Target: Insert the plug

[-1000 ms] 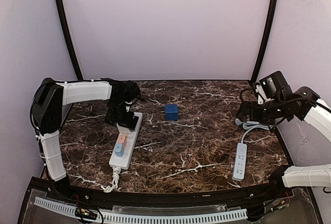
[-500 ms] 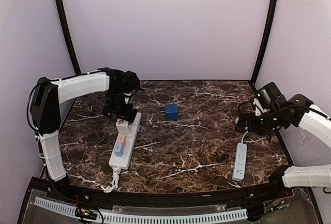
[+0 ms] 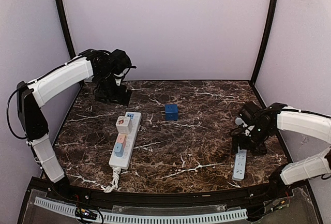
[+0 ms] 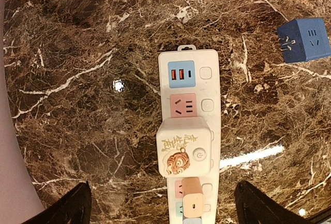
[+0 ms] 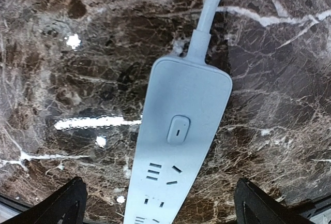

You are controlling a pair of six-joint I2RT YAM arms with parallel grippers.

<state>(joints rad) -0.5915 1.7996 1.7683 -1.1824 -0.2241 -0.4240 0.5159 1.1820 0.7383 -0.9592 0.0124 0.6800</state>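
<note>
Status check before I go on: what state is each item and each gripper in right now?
white power strip: flat on the table, pink socket free.
tiger cube adapter: seated on the white power strip, slightly askew.
peach plug: plugged in beside it.
blue cube: loose, unplugged.
slim strip: flat, visible sockets empty.
left gripper: open, empty.
right gripper: open, empty, over the slim strip.
</note>
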